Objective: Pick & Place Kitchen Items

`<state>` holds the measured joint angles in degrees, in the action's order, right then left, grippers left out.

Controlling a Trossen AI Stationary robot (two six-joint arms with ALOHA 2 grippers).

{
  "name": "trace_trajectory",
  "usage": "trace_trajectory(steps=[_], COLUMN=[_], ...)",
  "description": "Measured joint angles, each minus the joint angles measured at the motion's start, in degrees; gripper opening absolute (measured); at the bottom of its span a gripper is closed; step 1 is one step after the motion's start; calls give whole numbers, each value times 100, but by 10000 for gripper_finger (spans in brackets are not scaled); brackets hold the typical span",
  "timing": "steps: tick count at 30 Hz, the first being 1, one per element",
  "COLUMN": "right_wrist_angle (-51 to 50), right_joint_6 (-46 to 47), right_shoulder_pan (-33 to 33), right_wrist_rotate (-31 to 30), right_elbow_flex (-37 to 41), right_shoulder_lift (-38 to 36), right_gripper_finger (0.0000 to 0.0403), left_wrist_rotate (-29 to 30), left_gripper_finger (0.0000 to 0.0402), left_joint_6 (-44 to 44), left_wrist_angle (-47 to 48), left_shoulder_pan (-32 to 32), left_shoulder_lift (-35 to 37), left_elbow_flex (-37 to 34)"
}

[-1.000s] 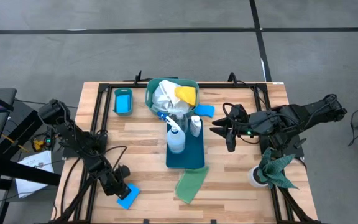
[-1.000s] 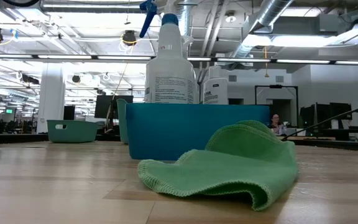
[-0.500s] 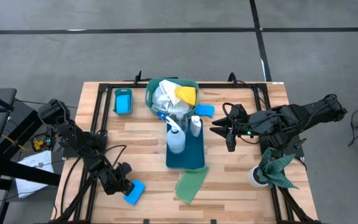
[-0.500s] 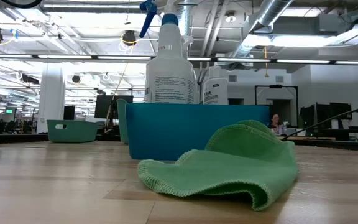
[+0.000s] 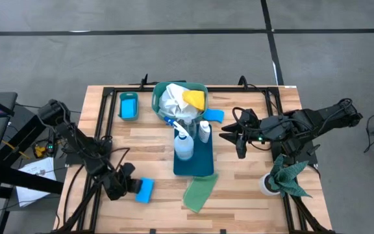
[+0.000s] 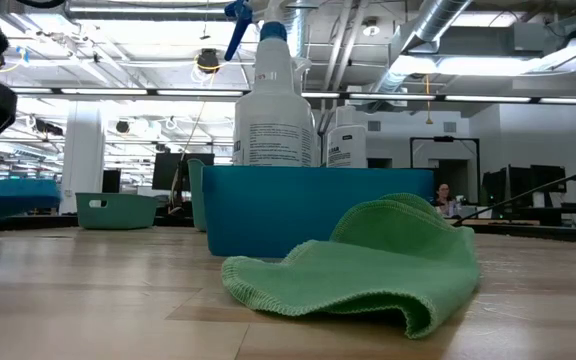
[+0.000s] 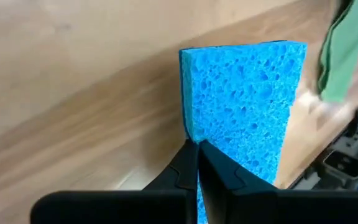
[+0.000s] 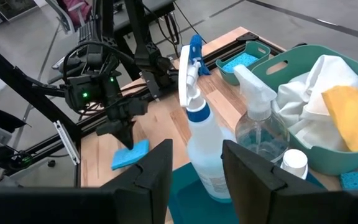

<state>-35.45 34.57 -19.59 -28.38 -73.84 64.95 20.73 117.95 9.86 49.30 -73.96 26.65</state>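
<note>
Pale wooden table (image 5: 141, 140) on a dark frame, grey floor all around, an open hall with ducts and ceiling lights beyond.

At the near left, left gripper (image 5: 130, 187), now pinched tight on a blue sponge (image 5: 144, 190); a second ago, jaws partly open and the sponge lying flat nearer the table's near-left edge. Since then: clamped, raised, carried a little to the right. In the left wrist view, sponge (image 7: 244, 115) held roughly level in the closed fingers, broad face to the camera, clear of the boards. Reads as the pick done and the carry begun.

Unchanged at mid-table: teal tray (image 5: 203, 162) with the spray bottle (image 5: 183, 145) and a small bottle (image 5: 204, 132); behind it the green bin (image 5: 157, 96) holding white and yellow cloths; far left, a small blue bin (image 5: 120, 105) with another sponge inside. Light-green cloth (image 5: 198, 192) lying just near of the tray, not yet picked.

Right gripper (image 5: 240, 138) waiting to the right of the tray, unmoved, jaws apart, holding nothing.

Likely next: carry to a bin, perhaps the small blue one, given the sponge already inside; destination only a guess.
</note>
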Motion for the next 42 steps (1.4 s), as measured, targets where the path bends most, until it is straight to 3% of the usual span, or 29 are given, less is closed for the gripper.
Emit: trace_trajectory(steps=[9,19,23,35,42], right_wrist_angle=[-19,-69,-69,-58,-60], right_joint_6=[-2,-9,-59,-175,-203], right_shoulder_pan=[0,2,24,177,178], right_wrist_rotate=[0,0,-3,0,0], right_elbow_flex=[0,0,0,0,0], right_shoulder_lift=[0,0,0,0,0], right_gripper_finger=[132,132,132,132,132], left_wrist_rotate=[335,585,586,547,-177], left_gripper_finger=[0,0,0,0,0], left_joint_6=[-843,-841,-1249,-3004,-4281], left_wrist_angle=[247,2493,3053,3037,2571], left_shoulder_pan=[-590,-1382,-1894,-3821,-5196], left_shoulder_lift=[319,1581,2098,3141,3434], left_elbow_flex=[162,162,162,162,162])
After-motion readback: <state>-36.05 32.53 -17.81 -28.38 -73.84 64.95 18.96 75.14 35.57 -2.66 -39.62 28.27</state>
